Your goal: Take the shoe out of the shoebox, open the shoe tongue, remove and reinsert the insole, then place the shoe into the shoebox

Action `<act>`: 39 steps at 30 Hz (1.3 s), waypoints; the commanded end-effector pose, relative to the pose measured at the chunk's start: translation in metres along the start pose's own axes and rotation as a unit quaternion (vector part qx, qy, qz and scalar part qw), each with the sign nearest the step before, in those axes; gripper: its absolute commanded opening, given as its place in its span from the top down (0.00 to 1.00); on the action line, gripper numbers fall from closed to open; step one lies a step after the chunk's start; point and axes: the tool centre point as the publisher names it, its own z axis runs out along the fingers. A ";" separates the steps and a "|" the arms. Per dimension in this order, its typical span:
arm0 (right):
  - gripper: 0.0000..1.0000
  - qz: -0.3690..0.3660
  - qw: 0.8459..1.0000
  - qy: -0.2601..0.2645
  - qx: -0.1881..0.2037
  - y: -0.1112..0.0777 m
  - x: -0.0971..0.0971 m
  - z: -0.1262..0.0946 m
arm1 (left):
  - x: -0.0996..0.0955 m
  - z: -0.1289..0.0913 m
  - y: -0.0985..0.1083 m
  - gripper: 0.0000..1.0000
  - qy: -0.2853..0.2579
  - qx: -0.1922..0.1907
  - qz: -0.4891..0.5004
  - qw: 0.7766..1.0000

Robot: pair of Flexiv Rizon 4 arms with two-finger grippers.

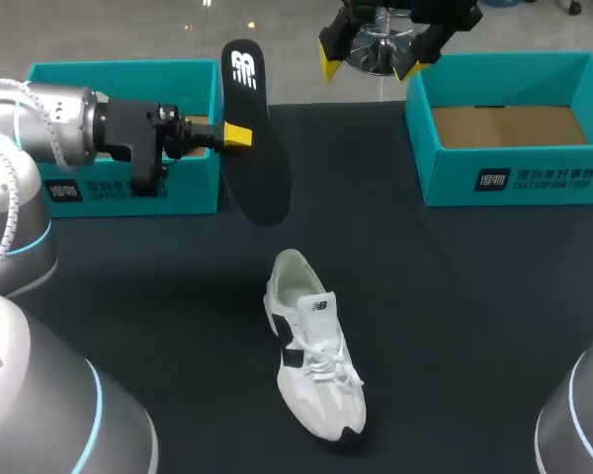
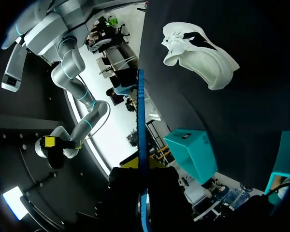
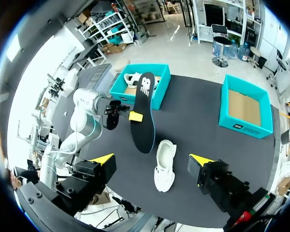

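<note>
A white shoe (image 1: 314,346) with black trim lies on the dark table, toe toward the front edge; it also shows in the wrist views (image 2: 198,48) (image 3: 164,166). My left gripper (image 1: 239,135) is shut on the black insole (image 1: 249,148), holding it upright on edge above the table, beside the left teal shoebox (image 1: 128,188). In the left wrist view the insole (image 2: 142,145) runs edge-on as a blue line between the fingers. My right gripper (image 1: 376,44) hangs open high over the table's far side, with nothing between its fingers (image 3: 102,158).
An empty teal shoebox (image 1: 514,168) stands at the back right. The left shoebox (image 3: 159,94) holds another white shoe (image 3: 131,79). Bare dark table surrounds the shoe on all sides.
</note>
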 end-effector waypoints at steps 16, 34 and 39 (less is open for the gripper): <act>0.00 0.024 0.896 0.441 -0.040 0.005 -0.019 0.013 | 0.000 0.001 0.000 1.00 0.000 -0.001 0.001 1.000; 0.00 0.045 0.904 0.424 -0.038 0.002 -0.024 0.052 | 0.000 0.001 0.000 1.00 0.000 -0.001 0.001 1.000; 0.00 0.040 0.920 0.389 -0.035 0.004 -0.027 0.058 | 0.000 0.001 0.000 1.00 0.000 -0.001 0.001 1.000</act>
